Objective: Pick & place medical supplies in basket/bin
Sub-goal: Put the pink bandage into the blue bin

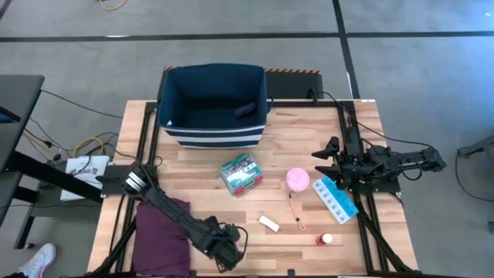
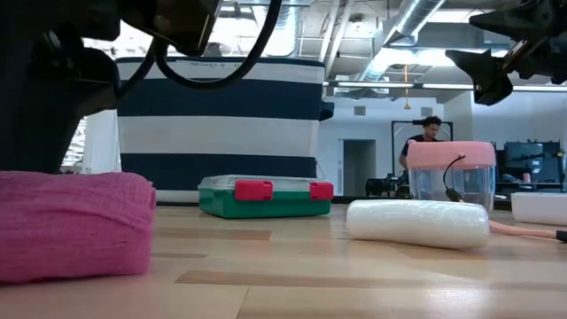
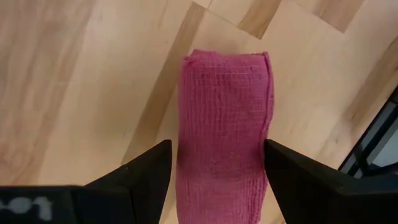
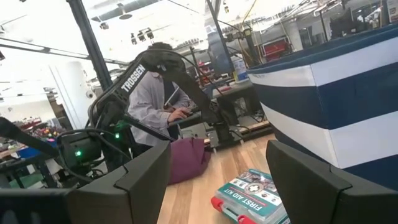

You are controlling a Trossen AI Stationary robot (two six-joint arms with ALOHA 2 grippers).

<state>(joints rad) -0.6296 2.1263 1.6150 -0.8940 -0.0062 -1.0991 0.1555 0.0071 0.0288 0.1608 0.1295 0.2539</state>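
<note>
Left of the first aid kit, the left end effector sits low over the counter, fingers apart around the magenta roll. The navy bin stands behind the kit. Right of it, the right end effector hovers, fingers apart, near the pink tub and pill strip

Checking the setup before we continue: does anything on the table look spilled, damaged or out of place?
Nothing stands out. The supplies lie scattered but intact on the wooden table; the dark navy striped fabric bin stands upright. The left hand is open around the magenta gauze roll; the right hand waits open, raised at the table's right.
</note>
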